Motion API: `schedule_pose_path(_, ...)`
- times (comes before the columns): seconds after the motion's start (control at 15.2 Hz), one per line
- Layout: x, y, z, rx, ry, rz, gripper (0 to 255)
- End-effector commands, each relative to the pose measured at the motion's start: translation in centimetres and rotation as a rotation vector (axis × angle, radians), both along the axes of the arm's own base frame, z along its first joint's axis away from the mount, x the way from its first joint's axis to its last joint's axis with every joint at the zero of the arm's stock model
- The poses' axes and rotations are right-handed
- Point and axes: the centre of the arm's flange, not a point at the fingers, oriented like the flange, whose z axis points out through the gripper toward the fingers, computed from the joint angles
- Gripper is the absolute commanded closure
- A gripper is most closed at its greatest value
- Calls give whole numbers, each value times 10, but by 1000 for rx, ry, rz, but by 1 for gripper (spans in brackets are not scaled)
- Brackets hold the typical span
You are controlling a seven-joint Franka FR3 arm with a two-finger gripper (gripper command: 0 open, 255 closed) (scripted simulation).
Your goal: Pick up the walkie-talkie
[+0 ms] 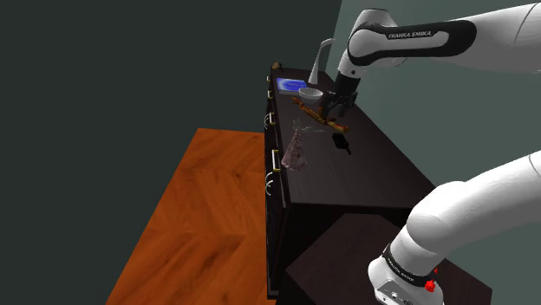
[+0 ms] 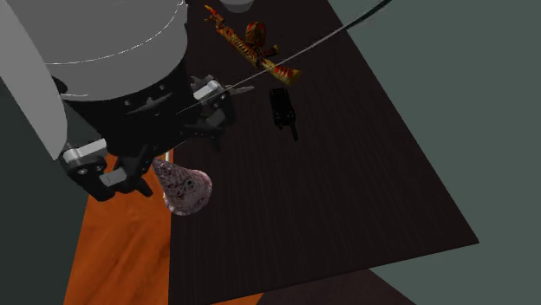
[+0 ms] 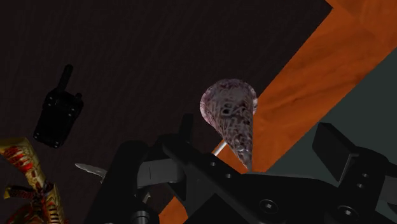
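A: Where is the walkie-talkie (image 1: pixel 341 141) now?

B: It lies flat on the dark cabinet top (image 1: pixel 381 165), approx. in the middle, with its antenna toward the near side. In the shoulder view a cone-shaped speckled vase (image 1: pixel 295 152) is to its left, at the cabinet edge. A red-yellow patterned object (image 1: pixel 317 113) lies just on its far side.

A: And the gripper (image 1: pixel 335 107)?

B: It hangs near the speckled vase, apart from the walkie-talkie. In the wrist view the fingers (image 3: pixel 343 156) stand apart w/ nothing clasped, so it is released.

A: Other things?

B: A pale bowl (image 1: pixel 310 92) and a blue item (image 1: pixel 290 84) at the far end.
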Motion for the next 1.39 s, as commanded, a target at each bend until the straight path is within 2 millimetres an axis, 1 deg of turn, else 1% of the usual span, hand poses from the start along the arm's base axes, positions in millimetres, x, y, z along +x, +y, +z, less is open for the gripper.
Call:
schedule_pose_path(0.0, 13, -18, -15, -4, 10, -35, 0)
schedule_pose_path(0.33, 40, -66, -51, -12, 37, -120, 0)
schedule_pose_path(0.66, 62, -116, -87, -21, 63, -206, 0)
schedule_pose_path(0.99, 78, -169, -122, -30, 89, -291, 0)
schedule_pose_path(1.32, 89, -223, -158, -38, 116, -377, 0)
